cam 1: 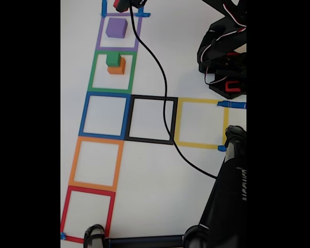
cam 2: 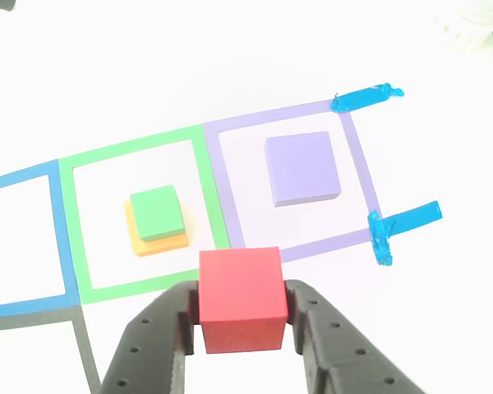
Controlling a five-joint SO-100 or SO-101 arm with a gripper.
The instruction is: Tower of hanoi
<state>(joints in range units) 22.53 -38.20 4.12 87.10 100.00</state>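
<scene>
Fingers (cam 2: 177, 324) clamp the red cube (cam 2: 240, 297) from both sides in the other view, gripper (cam 2: 240, 316) raised over the white table (cam 2: 230, 66) near the purple square's edge. That view shows the green cube (cam 2: 156, 213) atop the orange cube (cam 2: 160, 240) inside the green outline, the purple cube (cam 2: 303, 168) alone in its outline. The fixed view cuts the gripper (cam 1: 128, 5) off at the top edge; a black cable (cam 1: 160, 77) crosses the squares.
</scene>
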